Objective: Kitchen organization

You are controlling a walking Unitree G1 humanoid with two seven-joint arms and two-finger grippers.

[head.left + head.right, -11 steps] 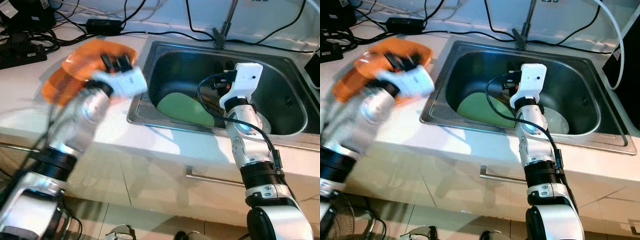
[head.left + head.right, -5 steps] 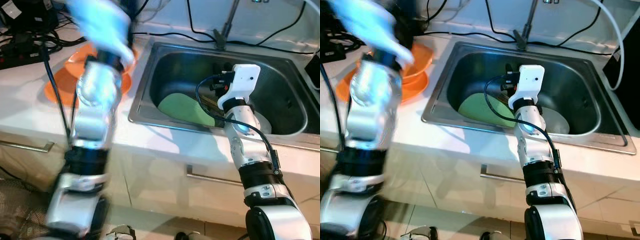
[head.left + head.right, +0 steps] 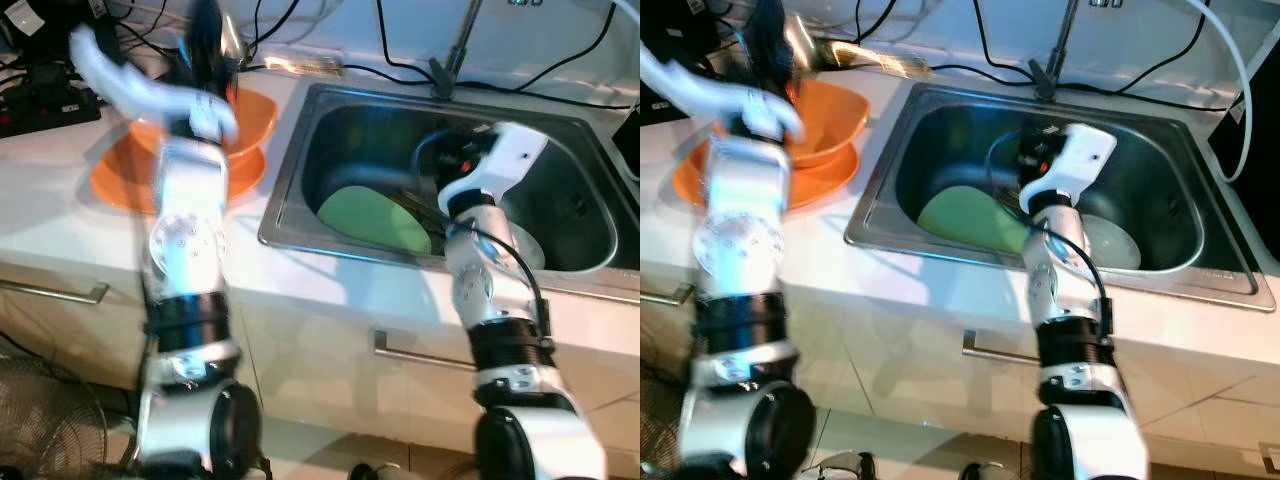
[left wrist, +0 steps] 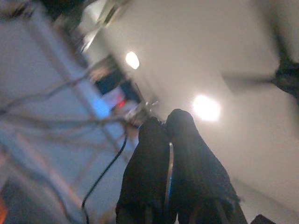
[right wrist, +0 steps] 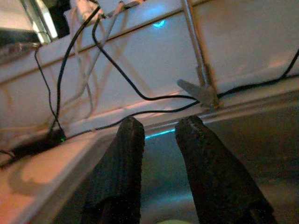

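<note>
Left eye view: we see the orange bowl (image 3: 245, 120) on an orange plate (image 3: 120, 180) near the table's (image 3: 60, 225) left edge. Our left gripper (image 4: 166, 128) points upward, fingers pressed together on a utensil. Right gripper (image 5: 159, 128), fingers slightly parted and empty, hangs over the sink (image 3: 575, 215) where a green plate (image 3: 375, 215) lies.

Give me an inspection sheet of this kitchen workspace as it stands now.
Surface: pale countertop around a steel sink.
Job's things: orange bowl on an orange plate left of the sink; green plate and white plate inside the sink.
Clutter: black power strip and adapter at the back left of the counter.
Grippers: left tool raised above the orange bowl, fingers together, holding a utensil; right tool over the sink, fingers apart, holding nothing.
Cables: black cables along the back of the counter behind the faucet.
Surroundings: cabinet handle below the sink; fan on the floor.
</note>
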